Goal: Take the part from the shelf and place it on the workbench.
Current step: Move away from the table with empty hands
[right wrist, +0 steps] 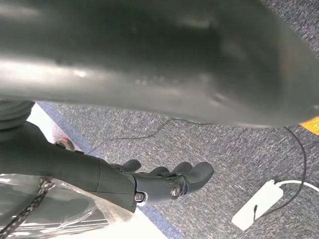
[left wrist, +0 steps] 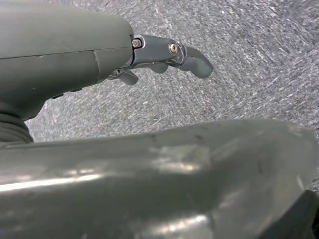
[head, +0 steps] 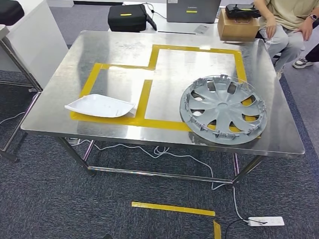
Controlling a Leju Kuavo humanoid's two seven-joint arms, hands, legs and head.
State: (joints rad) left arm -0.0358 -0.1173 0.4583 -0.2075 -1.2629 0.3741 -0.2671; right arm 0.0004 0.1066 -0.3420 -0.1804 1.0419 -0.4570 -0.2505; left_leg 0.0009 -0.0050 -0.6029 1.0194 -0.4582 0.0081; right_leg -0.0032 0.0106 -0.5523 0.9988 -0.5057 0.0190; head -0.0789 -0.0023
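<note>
The steel workbench (head: pixel 112 47) stands ahead of me, marked with yellow tape outlines. A white, flat plastic part (head: pixel 99 105) lies in its left taped field. A grey wheel cover (head: pixel 223 108) lies on the right, overlapping the tape at the near edge. My left hand (left wrist: pixel 165 55) hangs over grey carpet with its fingers stretched out and nothing in them. My right hand (right wrist: pixel 161 181) also hangs low above the carpet, fingers extended and apart, holding nothing.
A person (head: pixel 289 20) sits behind the bench's far right corner, next to a cardboard box (head: pixel 237 27). A black bag (head: pixel 127 17) and a laptop (head: pixel 192 10) lie behind. A white power strip (head: pixel 265 221) lies on the floor in front of the bench, and cables lie under the bench.
</note>
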